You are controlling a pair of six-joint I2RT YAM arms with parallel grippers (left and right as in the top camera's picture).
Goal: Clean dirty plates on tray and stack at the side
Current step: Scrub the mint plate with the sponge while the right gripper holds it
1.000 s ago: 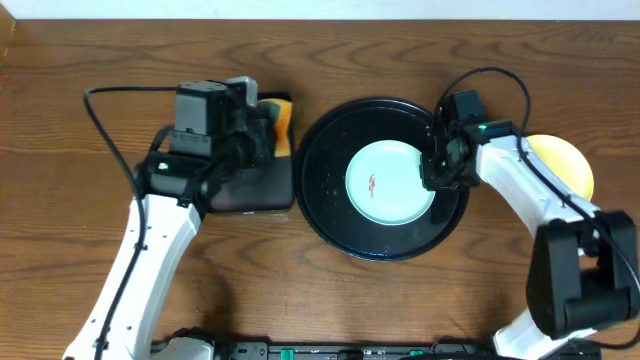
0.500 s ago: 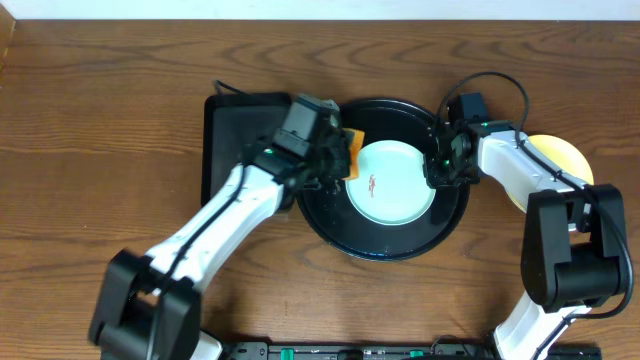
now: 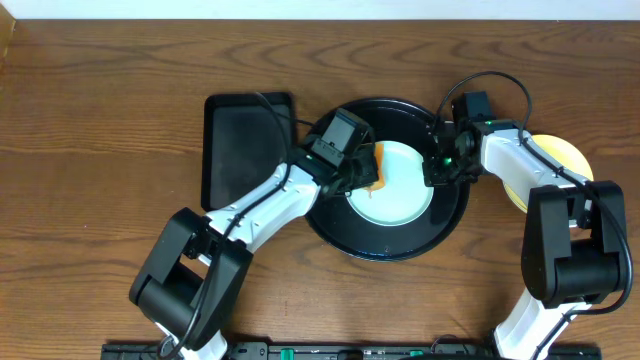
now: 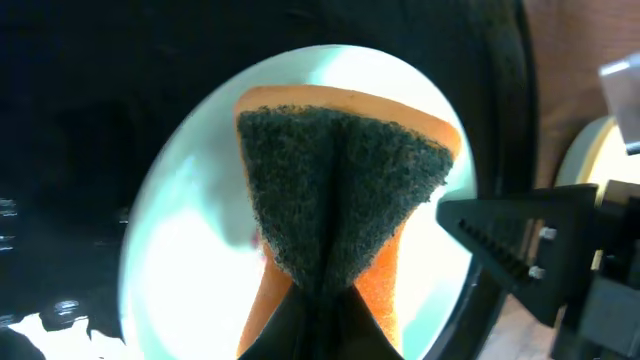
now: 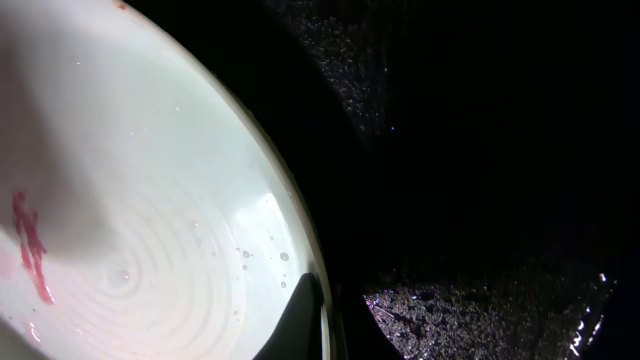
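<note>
One pale mint dirty plate (image 3: 400, 190) lies in the round black tray (image 3: 330, 215). My left gripper (image 3: 362, 172) is shut on an orange sponge (image 4: 340, 200) with a dark scouring face. The sponge hangs over the plate's (image 4: 190, 230) left half. At the plate's right rim my right gripper (image 3: 438, 168) is shut, with one finger (image 5: 305, 320) lying inside the rim. In the right wrist view a red smear (image 5: 30, 250) marks the plate (image 5: 150, 200). A pale yellow plate (image 3: 562, 165) lies on the table to the right of the tray, partly under my right arm.
A rectangular black tray (image 3: 240, 150) lies left of the round one, with my left arm stretched past its lower right corner. The round tray's floor (image 5: 480, 150) is wet and speckled. Bare wooden table (image 3: 100, 150) surrounds both trays.
My left arm swung right from the rectangular tray, carrying the sponge over the mint plate. The right gripper closed on the plate's right rim and stayed in place.
</note>
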